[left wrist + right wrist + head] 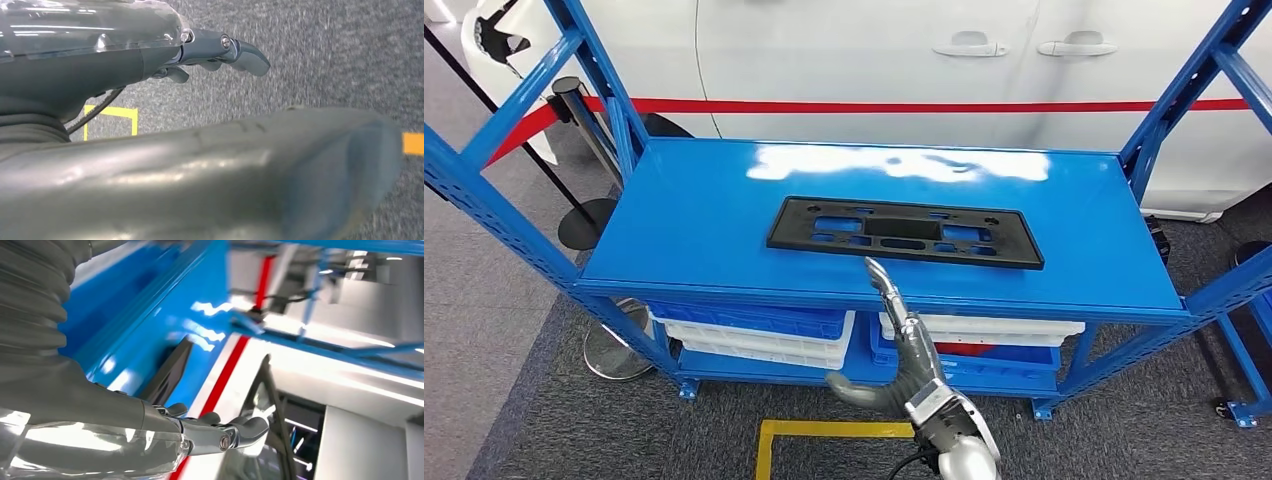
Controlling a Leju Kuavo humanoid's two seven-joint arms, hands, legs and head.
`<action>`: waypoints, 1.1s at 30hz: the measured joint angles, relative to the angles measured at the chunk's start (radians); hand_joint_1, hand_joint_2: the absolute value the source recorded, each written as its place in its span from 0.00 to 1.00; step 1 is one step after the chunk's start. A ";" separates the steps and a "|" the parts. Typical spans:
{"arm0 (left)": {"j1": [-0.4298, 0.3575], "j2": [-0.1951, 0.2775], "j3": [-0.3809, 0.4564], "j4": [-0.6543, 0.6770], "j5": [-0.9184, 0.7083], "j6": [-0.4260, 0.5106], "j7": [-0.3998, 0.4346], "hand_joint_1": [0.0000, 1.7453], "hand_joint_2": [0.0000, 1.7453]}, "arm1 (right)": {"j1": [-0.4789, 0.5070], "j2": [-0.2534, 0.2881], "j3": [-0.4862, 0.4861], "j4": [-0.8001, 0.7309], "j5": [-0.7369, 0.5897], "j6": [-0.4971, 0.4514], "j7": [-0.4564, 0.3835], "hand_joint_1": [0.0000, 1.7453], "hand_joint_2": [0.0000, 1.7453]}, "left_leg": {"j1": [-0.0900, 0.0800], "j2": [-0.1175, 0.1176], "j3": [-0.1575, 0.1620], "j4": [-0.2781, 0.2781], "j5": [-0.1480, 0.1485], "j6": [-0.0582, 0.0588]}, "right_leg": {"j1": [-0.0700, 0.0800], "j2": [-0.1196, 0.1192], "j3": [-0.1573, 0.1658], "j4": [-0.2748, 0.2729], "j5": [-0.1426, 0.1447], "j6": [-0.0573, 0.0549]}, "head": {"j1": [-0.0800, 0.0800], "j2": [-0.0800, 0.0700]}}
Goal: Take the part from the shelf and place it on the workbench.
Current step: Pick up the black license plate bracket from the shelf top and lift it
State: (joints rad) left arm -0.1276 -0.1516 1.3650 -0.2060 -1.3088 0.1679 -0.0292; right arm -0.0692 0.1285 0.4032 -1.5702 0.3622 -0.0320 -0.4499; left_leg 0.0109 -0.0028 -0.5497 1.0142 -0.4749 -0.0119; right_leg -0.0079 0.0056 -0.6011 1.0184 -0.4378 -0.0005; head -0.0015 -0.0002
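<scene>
The flat black rectangular plastic part with cut-out windows (pixel 905 232) lies on the glossy blue metal shelf top (pixel 704 215), its long axis running from nine o'clock to three o'clock, slightly tilted. The right hand (pixel 902 350) sits at six o'clock from it, just short of the shelf's front edge, fingers stretched toward twelve, thumb out at nine, holding nothing. It looks the nearer hand. The left hand (pixel 220 52) hangs over grey carpet (pixel 325 45), fingers loosely extended and empty.
</scene>
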 joint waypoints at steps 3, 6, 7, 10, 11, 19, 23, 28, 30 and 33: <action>0.000 0.000 -0.001 0.000 0.006 -0.012 -0.014 0.00 0.00 | -0.025 -0.007 0.052 0.011 0.153 -0.105 0.012 0.00 1.00 | 0.003 0.000 -0.046 0.107 -0.063 -0.012 | -0.004 -0.003 0.012 -0.014 0.002 -0.018 | -0.003 0.000; 0.004 -0.001 -0.001 0.000 0.014 -0.024 -0.024 0.00 0.00 | -0.042 -0.024 0.107 0.042 0.251 -0.203 0.015 0.00 1.00 | 0.003 0.000 -0.134 0.272 -0.120 -0.019 | -0.002 -0.004 0.013 -0.012 -0.002 -0.025 | -0.003 0.000; 0.006 -0.001 -0.001 0.000 0.016 -0.025 -0.025 0.00 0.00 | -0.048 -0.031 0.124 0.053 0.280 -0.235 0.017 0.00 1.00 | 0.003 0.000 -0.138 0.271 -0.104 -0.020 | -0.001 -0.004 0.013 -0.010 -0.003 -0.025 | -0.003 0.000; 0.007 -0.001 -0.001 0.000 0.020 -0.026 -0.027 0.00 0.00 | -0.077 -0.047 0.167 0.084 0.357 -0.321 0.028 0.00 1.00 | 0.002 0.001 -0.064 0.097 -0.004 -0.014 | 0.001 0.000 0.016 0.002 -0.013 -0.017 | -0.003 0.000; 0.006 -0.001 -0.001 0.000 0.020 -0.027 -0.028 0.00 0.00 | -0.087 -0.051 0.178 0.093 0.381 -0.347 0.033 0.00 1.00 | 0.001 0.001 -0.042 0.048 0.013 -0.008 | 0.002 0.001 0.016 0.007 -0.017 -0.013 | -0.003 0.000; 0.010 -0.004 -0.001 0.000 0.019 -0.024 -0.016 0.00 0.00 | -0.139 -0.076 0.233 0.164 0.690 -0.590 0.155 0.00 1.00 | 0.003 0.000 -0.024 -0.004 0.031 0.037 | 0.000 -0.001 -0.057 0.162 -0.108 0.026 | 0.005 0.000; 0.012 -0.006 -0.004 0.001 0.013 -0.027 -0.015 0.00 0.00 | -0.157 -0.083 0.238 0.213 0.837 -0.627 0.259 0.00 1.00 | 0.002 -0.002 -0.023 -0.002 0.029 0.038 | -0.002 -0.001 -0.107 0.246 -0.107 0.027 | 0.005 0.000; 0.011 -0.013 -0.011 0.001 0.006 -0.038 -0.015 0.00 0.00 | -0.220 -0.085 0.236 0.275 0.914 -0.591 0.334 0.00 1.00 | -0.002 -0.003 -0.019 0.000 0.024 0.021 | 0.009 -0.002 0.008 -0.001 -0.006 0.006 | 0.004 0.000; 0.011 -0.014 -0.011 0.001 0.004 -0.039 -0.015 0.00 0.00 | -0.235 -0.085 0.234 0.295 0.924 -0.581 0.346 0.00 1.00 | -0.002 -0.003 -0.019 -0.003 0.023 0.010 | 0.008 -0.001 0.010 -0.007 -0.002 -0.003 | 0.004 0.000; 0.011 -0.015 -0.012 0.001 0.001 -0.040 -0.014 0.00 0.00 | -0.268 -0.085 0.233 0.332 0.960 -0.541 0.389 0.00 1.00 | 0.000 -0.001 -0.047 0.068 -0.023 -0.003 | 0.001 -0.003 0.019 -0.022 0.005 -0.020 | 0.001 0.000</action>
State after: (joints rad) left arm -0.1166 -0.1663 1.3531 -0.2052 -1.3077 0.1282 -0.0436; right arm -0.3376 0.0431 0.6363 -1.2383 1.3224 -0.5730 -0.0605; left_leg 0.0113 -0.0042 -0.5972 1.0823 -0.4979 -0.0148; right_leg -0.0071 0.0022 -0.5823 0.9967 -0.4332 -0.0202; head -0.0003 -0.0001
